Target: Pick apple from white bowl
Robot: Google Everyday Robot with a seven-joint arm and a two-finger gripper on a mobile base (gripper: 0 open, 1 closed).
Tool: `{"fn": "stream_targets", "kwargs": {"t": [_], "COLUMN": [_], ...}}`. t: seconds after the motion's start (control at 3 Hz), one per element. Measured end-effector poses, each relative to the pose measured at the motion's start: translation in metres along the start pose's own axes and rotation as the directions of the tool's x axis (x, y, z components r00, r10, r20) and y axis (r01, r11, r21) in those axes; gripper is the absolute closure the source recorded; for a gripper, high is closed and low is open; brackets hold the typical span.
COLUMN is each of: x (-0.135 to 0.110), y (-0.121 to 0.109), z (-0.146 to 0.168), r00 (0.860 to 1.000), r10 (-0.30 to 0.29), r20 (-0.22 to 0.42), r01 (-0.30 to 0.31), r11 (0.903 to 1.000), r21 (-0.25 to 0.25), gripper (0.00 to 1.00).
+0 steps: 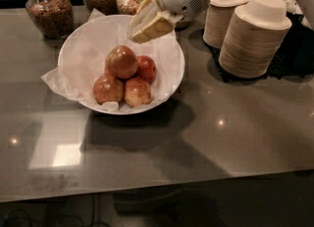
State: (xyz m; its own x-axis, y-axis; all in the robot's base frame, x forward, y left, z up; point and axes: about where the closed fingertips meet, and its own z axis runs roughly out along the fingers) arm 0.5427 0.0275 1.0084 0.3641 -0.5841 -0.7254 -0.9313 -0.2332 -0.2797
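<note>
The white bowl (pixel 78 49), lined with crumpled white paper, sits on the grey table. It holds several apples. The largest apple (pixel 121 62), orange-red with yellowish patches, lies on top of the pile. A deep-red apple (pixel 147 69) lies to its right and two smaller red-yellow apples (pixel 108 89) lie in front. My gripper (pixel 142 33) hangs over the bowl's back right rim, above and to the right of the largest apple, not touching it. It holds nothing.
Two stacks of tan paper bowls (pixel 255 39) stand on a dark mat at the right. Three glass jars (pixel 49 10) of dry food stand along the back. The table's front edge runs below the bowl.
</note>
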Motion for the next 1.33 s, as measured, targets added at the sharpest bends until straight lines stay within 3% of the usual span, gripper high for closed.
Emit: {"fn": "stream_targets", "kwargs": {"t": [0.67,1.0,1.33], "x": [0.023,0.025,0.029], "y": [-0.008,-0.016,-0.020], "z": [0.030,0.037,0.043], "r00": [0.999,0.998,0.997], "r10": [0.026,0.018,0.022], "r20": [-0.041,-0.059,-0.070], "r01": [-0.028,-0.020,-0.025], "r11": [0.9989,0.9989,0.9988], "r21": [-0.037,-0.042,-0.042], "gripper": [0.08,0.00,0.00]}}
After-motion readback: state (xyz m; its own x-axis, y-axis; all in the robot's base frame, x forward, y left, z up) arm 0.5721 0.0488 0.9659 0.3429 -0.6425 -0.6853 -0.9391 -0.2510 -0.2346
